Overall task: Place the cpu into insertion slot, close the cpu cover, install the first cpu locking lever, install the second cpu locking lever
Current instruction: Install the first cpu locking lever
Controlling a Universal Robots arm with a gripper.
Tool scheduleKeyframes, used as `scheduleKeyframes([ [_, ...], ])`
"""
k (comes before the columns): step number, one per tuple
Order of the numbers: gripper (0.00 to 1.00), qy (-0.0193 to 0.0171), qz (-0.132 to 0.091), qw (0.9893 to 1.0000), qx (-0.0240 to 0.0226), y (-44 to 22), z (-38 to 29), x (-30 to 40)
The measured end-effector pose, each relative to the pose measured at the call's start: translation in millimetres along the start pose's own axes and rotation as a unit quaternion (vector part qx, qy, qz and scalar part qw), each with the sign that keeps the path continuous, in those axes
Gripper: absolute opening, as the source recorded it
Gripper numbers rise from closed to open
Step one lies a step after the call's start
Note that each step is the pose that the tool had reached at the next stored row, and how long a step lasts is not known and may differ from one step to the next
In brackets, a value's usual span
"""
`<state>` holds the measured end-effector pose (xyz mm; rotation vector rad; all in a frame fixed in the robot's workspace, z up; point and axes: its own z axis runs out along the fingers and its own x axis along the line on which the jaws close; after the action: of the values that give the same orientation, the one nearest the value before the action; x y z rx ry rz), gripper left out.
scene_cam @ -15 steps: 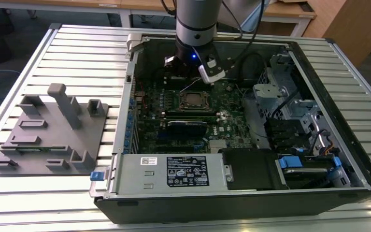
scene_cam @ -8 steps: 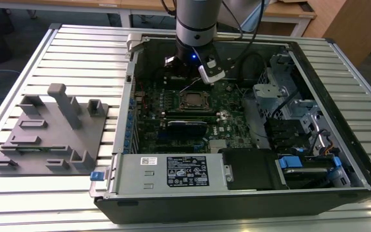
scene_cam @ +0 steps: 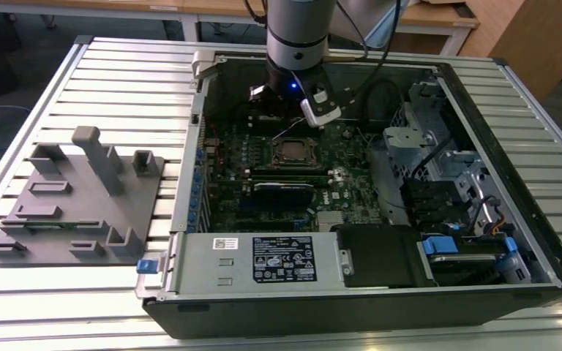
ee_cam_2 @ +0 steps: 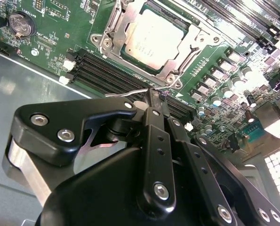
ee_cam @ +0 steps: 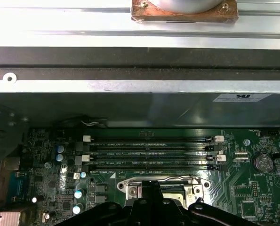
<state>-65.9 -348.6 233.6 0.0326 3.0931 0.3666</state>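
Gripper (ee_cam_2: 154,95) over memory slots (ee_cam_2: 107,71), beside cpu (ee_cam_2: 151,37)

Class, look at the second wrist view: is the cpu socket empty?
No, the silver-grey cpu sits in it, showing through the window of the metal cover.

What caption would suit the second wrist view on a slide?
Gripper shut on a wire lever by the closed cover, with the cpu seated beneath it.

One cpu (ee_cam_2: 151,37), eight memory slots (ee_cam: 151,153)
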Motion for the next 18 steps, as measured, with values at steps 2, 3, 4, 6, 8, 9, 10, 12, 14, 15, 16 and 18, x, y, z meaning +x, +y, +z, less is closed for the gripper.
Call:
scheduleKeyframes([
  [2, 0.1, -0.0008, 0.0, 1.0, 0.0, -0.1, 0.2, 0.0],
  [3, 0.1, -0.0012, 0.0, 1.0, 0.0, -0.1, 0.4, 0.0],
  [4, 0.1, -0.0017, 0.0, 1.0, 0.0, -0.2, 0.6, 0.0],
  [6, 0.1, -0.0026, 0.0, 1.0, -0.0001, -0.2, 1.0, 0.0],
  [8, 0.1, -0.0036, 0.0, 1.0, 0.0, -0.3, 1.4, 0.0],
  [9, 0.1, -0.0041, 0.0, 1.0, -0.0001, -0.4, 1.6, 0.0],
  [10, 0.1, -0.0045, 0.0, 1.0, -0.0001, -0.4, 1.8, 0.0],
  [12, 0.1, -0.0052, 0.0, 1.0, -0.0001, -0.5, 2.1, 0.1],
  [14, 0.1, -0.0058, 0.0, 1.0, -0.0001, -0.6, 2.4, 0.1],
  [15, 0.1, -0.0061, 0.0, 1.0, -0.0001, -0.6, 2.6, 0.1],
  [16, 0.1, -0.0064, 0.0, 1.0, -0.0001, -0.7, 2.7, 0.1],
  [18, 0.1, -0.0073, 0.0, 1.0, -0.0001, -0.8, 3.3, 0.1],
])
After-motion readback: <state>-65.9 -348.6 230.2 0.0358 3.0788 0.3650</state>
